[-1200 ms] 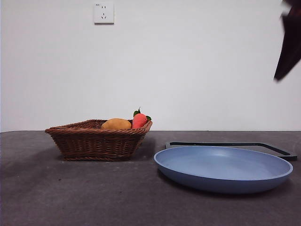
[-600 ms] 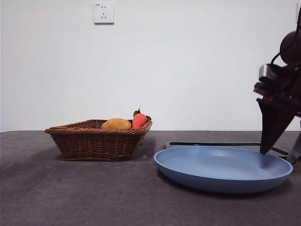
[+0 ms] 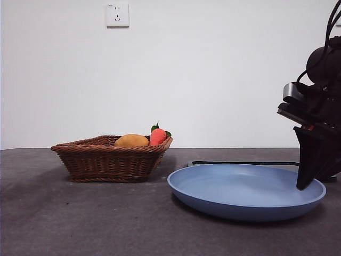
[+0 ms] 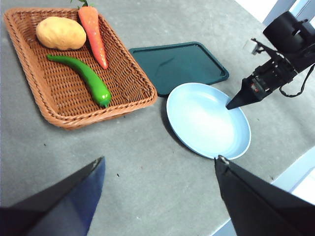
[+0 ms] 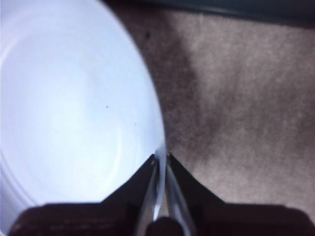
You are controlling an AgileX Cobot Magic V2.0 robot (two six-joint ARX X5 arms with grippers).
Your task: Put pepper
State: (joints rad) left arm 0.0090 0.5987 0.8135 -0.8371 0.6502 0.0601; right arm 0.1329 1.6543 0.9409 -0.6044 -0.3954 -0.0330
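Materials and finish, as seen

Brown woven wicker basket (image 4: 129,93): rough, matt weave. Long slim green pepper (image 4: 84,76): smooth, glossy skin. Round blue plate (image 3: 242,208): smooth, soft sheen, looks plastic or glazed. Dark green flat tray (image 4: 179,65): smooth, slight gloss. Grey table (image 3: 80,218): matt, cloth-like texture. Black fingers (image 3: 306,165): matt.

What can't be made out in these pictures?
- Pepper: in the front view the basket wall hides it; only the left wrist view shows it.
- Tray: the front view shows just a thin edge behind the plate.
- Right gripper: shut on the plate's rim; the right wrist view is blurred and its base is cut off by the edge.
- Left gripper: absent from the front view.
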